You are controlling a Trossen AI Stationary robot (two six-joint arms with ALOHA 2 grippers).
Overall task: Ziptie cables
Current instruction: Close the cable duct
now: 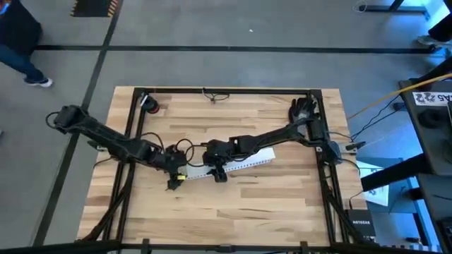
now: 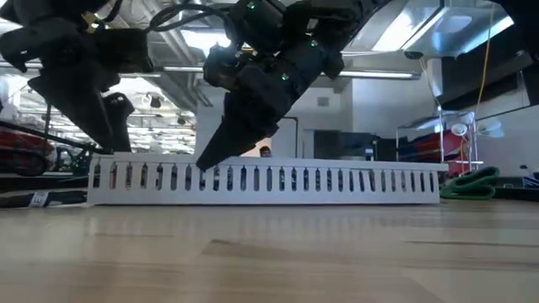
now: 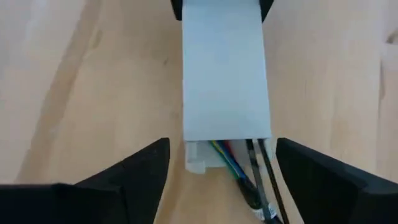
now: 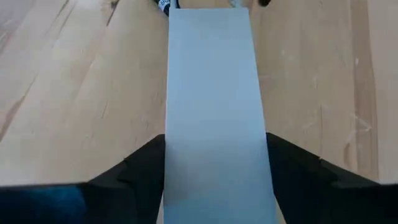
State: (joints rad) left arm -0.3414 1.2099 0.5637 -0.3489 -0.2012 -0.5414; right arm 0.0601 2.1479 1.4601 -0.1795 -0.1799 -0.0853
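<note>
Site: wooden surface, seen from above; a long white slotted wire duct lies across its middle.
Duct axis: it runs from about 8 o'clock to 2 o'clock in the high view, lid on top, slotted wall facing the low camera.
Cables: thin green, yellow and dark wires come out of the duct's open end at the left arm's side; the dark loops near that end in the high view are the arms' own cables.
Left gripper: at the 8 o'clock end of the duct, fingers spread apart and empty, one on each side of the duct mouth, with the wires lying between them.
Right gripper: over the middle of the duct, fingers spread to either side of the lid; you cannot tell whether they touch its walls.
Nearer arm: the left; the wires sit directly ahead of and between its fingers, while the right arm sees only lid.
Judgement: your next move likely turns on the left fingers closing across the bundle at right angles to the duct axis.
Zip tie: none identifiable in these views.
</note>
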